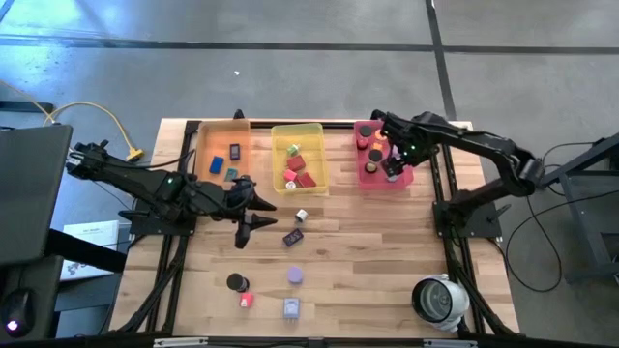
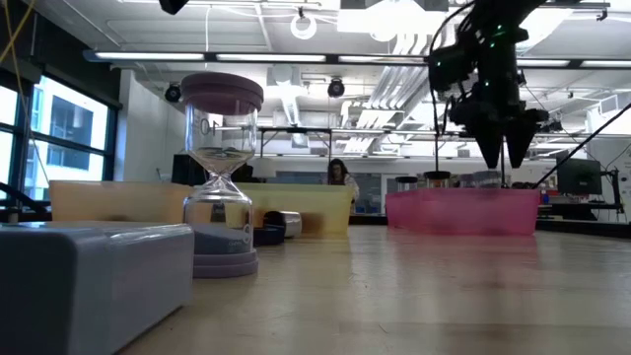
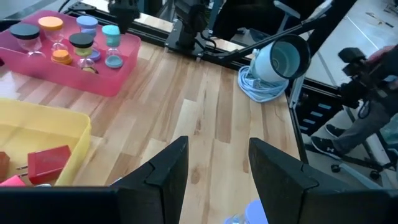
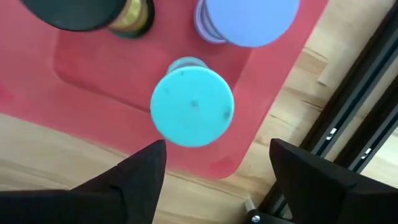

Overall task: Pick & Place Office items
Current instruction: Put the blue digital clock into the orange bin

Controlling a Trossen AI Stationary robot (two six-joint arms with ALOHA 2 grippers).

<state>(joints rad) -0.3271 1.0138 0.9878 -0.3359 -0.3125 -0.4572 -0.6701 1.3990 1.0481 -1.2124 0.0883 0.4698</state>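
The right gripper (image 1: 392, 170) hangs wide-jawed and empty over the pink translucent tray (image 1: 371, 177) at upper right, which holds small upright hourglasses (image 3: 112, 43). The left gripper (image 1: 250, 224), at centre left, is part-open and empty.

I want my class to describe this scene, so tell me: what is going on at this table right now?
Two robot arms are sorting small office items into coloured trays. The right gripper hangs open above the pink tray, over a teal-topped hourglass standing inside with several others. The left gripper hovers empty over the middle of the table. A few pieces, including a purple-topped hourglass, are not yet in any tray.
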